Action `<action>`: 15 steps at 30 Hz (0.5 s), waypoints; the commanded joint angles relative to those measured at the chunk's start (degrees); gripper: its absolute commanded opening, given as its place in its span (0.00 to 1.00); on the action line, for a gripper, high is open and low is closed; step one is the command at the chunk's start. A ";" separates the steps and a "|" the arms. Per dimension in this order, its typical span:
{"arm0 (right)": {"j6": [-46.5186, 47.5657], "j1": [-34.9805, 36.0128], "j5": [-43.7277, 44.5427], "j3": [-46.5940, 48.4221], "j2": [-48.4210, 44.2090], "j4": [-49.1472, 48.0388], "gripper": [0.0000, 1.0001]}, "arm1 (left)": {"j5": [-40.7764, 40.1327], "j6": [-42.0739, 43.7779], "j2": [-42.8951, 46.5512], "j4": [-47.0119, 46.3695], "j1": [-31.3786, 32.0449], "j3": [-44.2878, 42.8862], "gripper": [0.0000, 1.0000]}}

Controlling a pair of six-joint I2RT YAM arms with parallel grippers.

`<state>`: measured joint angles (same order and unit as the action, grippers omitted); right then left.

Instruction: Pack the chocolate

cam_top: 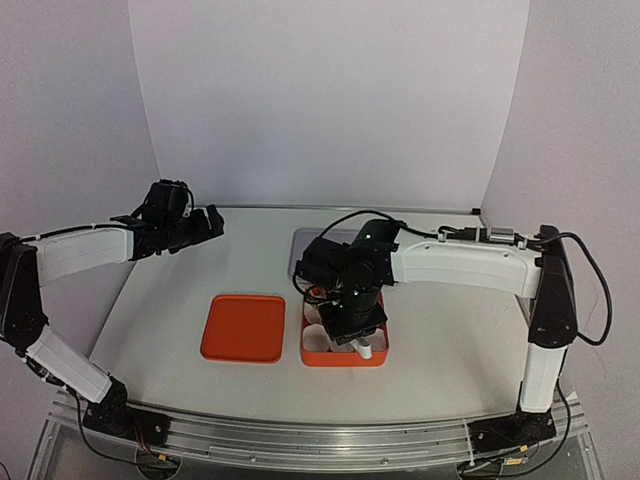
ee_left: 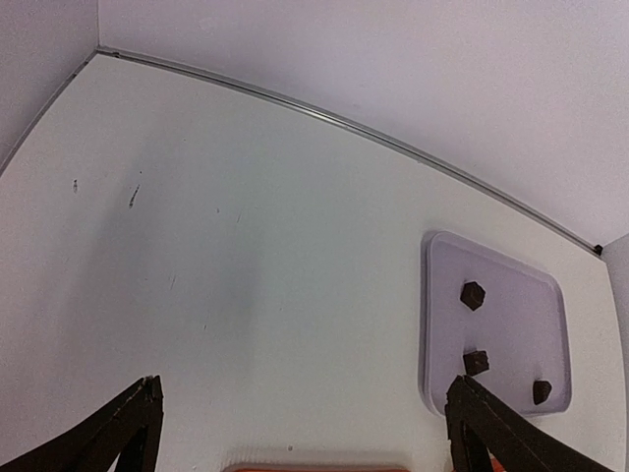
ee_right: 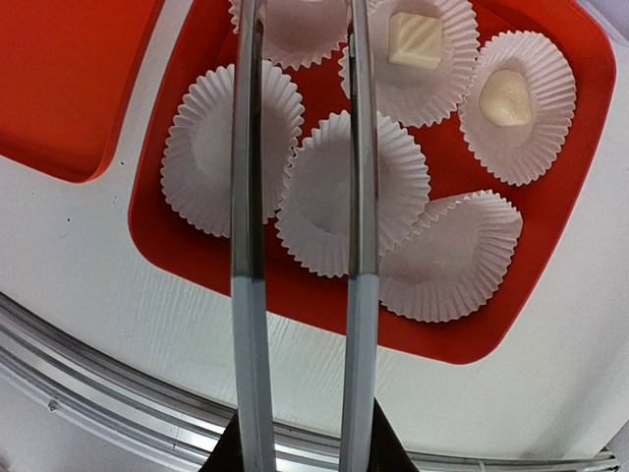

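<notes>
Three dark chocolate lumps (ee_left: pixel 473 295) (ee_left: pixel 477 363) (ee_left: pixel 542 392) lie on a lilac tray (ee_left: pixel 521 315). Two cream-white chocolate pieces (ee_right: pixel 415 39) (ee_right: pixel 508 98) sit in paper cups in the red box (ee_right: pixel 550 256). My right gripper (ee_right: pixel 300 5) hangs over the box's cups, its long silver fingers (ee_right: pixel 246 246) parallel with a gap. Their tips run off the top of the right wrist view, so anything between them is hidden. From above, the right gripper (cam_top: pixel 360 343) points down into the red box (cam_top: pixel 345 357). My left gripper (ee_left: pixel 305 442) is wide open and holds nothing, raised over the left table (cam_top: pixel 205 225).
An orange lid (cam_top: pixel 242 328) lies flat left of the red box. Paper cups (ee_right: pixel 201 147) (ee_right: pixel 324 197) (ee_right: pixel 452 256) fill the box; the last is squashed out of round. The lilac tray (cam_top: pixel 303 250) is partly hidden behind the right arm. A metal rail (cam_top: pixel 330 440) runs along the near edge.
</notes>
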<state>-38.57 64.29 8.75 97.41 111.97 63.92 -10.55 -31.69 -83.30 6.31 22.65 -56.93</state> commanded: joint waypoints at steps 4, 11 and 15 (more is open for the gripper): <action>-1.01 0.28 -0.27 2.88 1.56 -0.84 0.00 | -0.88 1.37 -0.46 -1.64 -0.37 -1.16 1.00; -2.75 0.26 -0.05 1.42 1.07 -0.81 0.00 | -0.79 1.37 -0.36 -1.68 -0.42 -1.03 1.00; -2.64 0.26 -1.47 1.60 1.98 -0.85 0.00 | -0.70 1.37 -0.20 -1.74 -0.42 -0.92 1.00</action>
<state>-40.14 64.29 8.43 98.24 113.35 63.63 -10.66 -31.33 -83.70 5.98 22.55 -56.91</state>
